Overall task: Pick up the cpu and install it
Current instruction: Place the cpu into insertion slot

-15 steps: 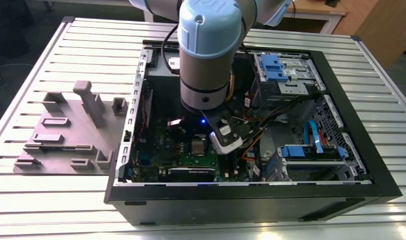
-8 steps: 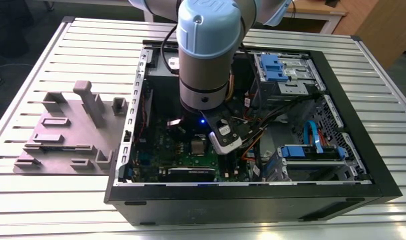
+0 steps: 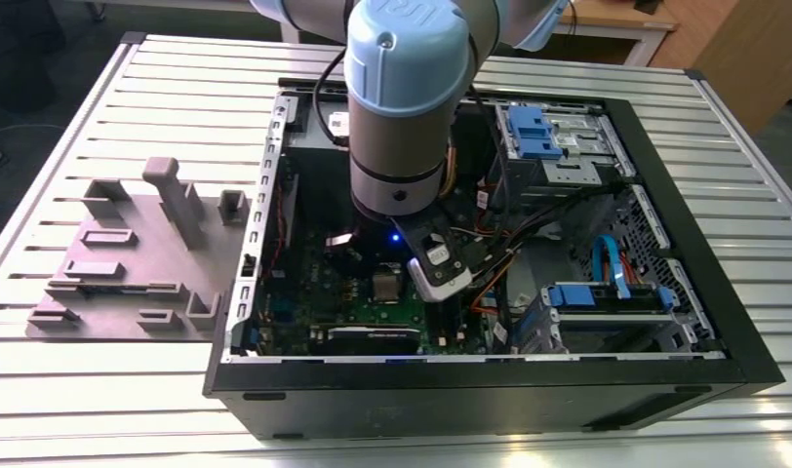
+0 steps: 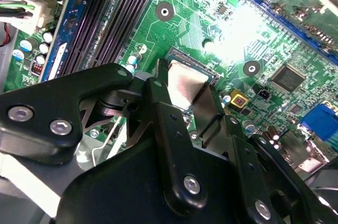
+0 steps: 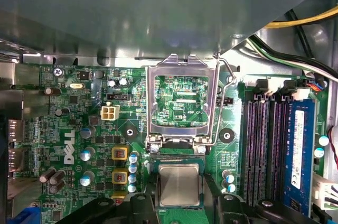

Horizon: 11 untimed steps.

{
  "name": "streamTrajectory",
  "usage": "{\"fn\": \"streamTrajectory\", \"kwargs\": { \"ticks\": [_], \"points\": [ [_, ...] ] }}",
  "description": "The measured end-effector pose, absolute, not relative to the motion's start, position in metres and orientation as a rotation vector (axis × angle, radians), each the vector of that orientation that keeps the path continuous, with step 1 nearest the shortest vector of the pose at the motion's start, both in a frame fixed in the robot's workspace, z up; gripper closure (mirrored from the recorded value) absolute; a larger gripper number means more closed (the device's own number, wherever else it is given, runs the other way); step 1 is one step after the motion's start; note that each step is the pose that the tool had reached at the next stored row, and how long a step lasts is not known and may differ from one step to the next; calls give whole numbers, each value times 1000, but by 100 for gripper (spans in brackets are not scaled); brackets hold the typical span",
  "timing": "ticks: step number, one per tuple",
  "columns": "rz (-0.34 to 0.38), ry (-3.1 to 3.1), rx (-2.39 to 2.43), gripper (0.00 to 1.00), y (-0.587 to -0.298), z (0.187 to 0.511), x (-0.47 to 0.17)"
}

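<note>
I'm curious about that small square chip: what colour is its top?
Silvery-grey metal; the cpu shows best in the first wrist view.

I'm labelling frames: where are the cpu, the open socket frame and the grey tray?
cpu (image 5: 179, 184): first wrist view, middle of its metal top.
socket frame (image 5: 179, 70): first wrist view, its metal rim.
grey tray (image 3: 162, 258): exterior view, bare base.

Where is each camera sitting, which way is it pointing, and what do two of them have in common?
Exterior view: off the arm, high up, looking down into the open computer case; the arm shows.
First wrist view: on the arm, facing the motherboard squarely; the pincer shows.
Second wrist view: on the arm, slanting across the motherboard; the pincer's black linkage sits in front.
Both wrist views share the pincer shut on the cpu.
</note>
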<state>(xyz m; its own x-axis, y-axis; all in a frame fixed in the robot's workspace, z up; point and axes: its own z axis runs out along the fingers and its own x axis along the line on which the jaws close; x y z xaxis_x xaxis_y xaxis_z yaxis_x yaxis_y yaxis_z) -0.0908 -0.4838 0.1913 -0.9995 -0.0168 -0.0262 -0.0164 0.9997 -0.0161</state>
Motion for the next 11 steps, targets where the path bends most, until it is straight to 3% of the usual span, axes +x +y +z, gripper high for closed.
{"fn": "streamTrajectory", "kwargs": {
  "ticks": [11],
  "points": [
    [-25, 3115, -26, 54, -484, 191, -91]
  ]
}}
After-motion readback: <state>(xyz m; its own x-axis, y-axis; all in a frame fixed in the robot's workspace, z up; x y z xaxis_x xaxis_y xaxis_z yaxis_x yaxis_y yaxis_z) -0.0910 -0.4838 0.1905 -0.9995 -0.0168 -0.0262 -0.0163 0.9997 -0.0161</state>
